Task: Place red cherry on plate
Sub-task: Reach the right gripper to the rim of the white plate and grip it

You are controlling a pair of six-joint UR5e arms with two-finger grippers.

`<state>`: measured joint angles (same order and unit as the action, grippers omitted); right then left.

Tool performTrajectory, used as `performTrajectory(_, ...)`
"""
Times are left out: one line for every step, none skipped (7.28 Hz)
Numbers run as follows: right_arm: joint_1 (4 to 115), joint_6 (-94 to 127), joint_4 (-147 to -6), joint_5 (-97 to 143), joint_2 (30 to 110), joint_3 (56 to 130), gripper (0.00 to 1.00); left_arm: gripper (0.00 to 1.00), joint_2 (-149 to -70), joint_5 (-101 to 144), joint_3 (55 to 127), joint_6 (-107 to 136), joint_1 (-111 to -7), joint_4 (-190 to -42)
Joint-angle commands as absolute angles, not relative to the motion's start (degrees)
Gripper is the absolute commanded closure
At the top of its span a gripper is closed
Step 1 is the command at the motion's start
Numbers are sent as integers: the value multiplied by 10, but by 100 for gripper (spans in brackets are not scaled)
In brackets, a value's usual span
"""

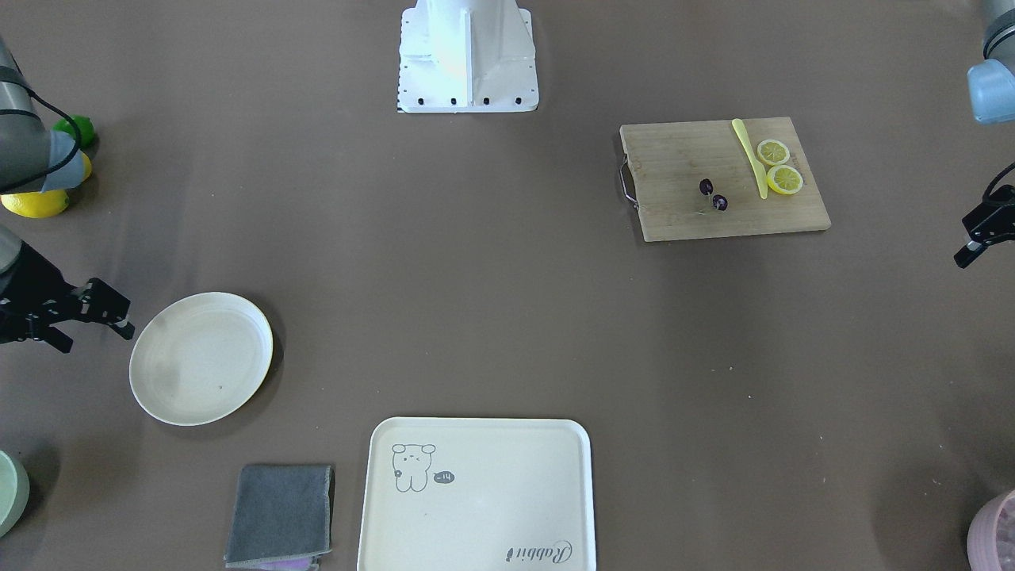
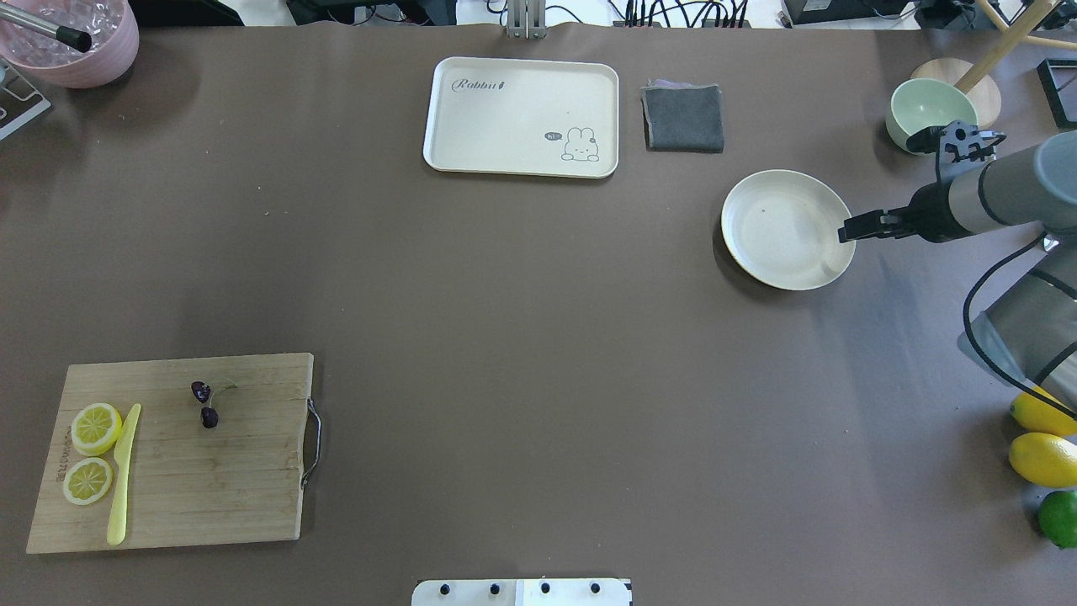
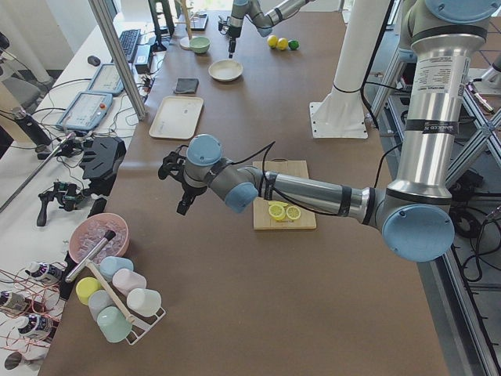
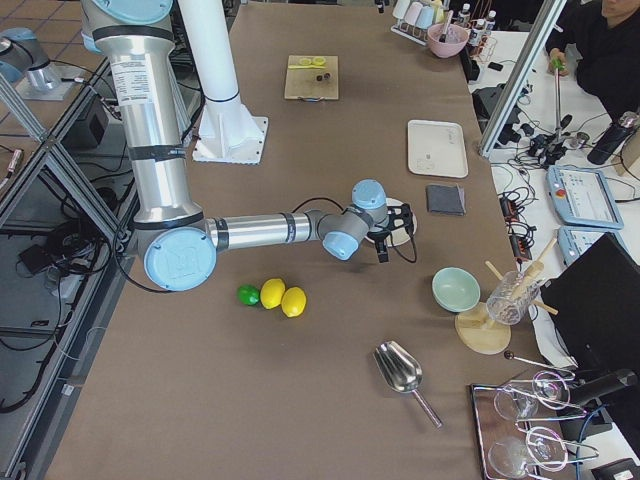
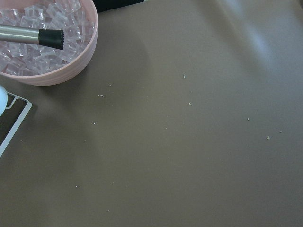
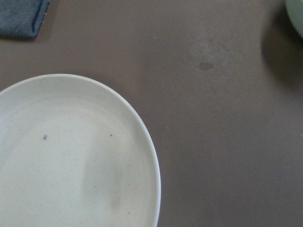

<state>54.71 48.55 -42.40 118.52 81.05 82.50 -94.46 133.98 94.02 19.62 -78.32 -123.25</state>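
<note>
Overhead, a wooden board (image 2: 219, 488) at lower left holds two lemon slices (image 2: 95, 427) and a yellow knife (image 2: 123, 475); a cream tray (image 2: 505, 126) and grey cloth (image 2: 682, 118) lie top centre.

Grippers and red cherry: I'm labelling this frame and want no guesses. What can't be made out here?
- Left gripper: cut off by the front-facing view's edge, absent from overhead; open in exterior left.
- Right gripper: overhead shows one dark outline at the rim of the plate; fingers open in the front-facing view.
- Red cherry: unseen in exterior left, where the left arm crosses the cutting board.
</note>
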Motion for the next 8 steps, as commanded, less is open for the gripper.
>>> performTrajectory(526,501,-425,1165,802,818,57,2,-945,1339,941,200,-783,-1234)
performTrajectory(521,501,-426,1164,802,815,95,2,-945,1339,941,201,-783,-1234)
performTrajectory(518,504,-428,1156,802,814,100,2,-945,1339,941,201,-783,-1234)
performTrajectory(519,509,-435,1154,798,813,100,2,-945,1339,942,201,-783,-1234)
performTrajectory(520,544,-447,1157,788,815,100,2,-946,1339,942,200,-783,-1234)
performTrajectory(532,558,-462,1173,774,817,100,2,-947,1339,942,200,-783,-1234)
performTrajectory(547,569,-462,1196,773,818,100,2,-947,1339,942,200,-783,-1234)
performTrajectory(550,593,-461,1201,768,820,100,2,-947,1339,943,201,-783,-1234)
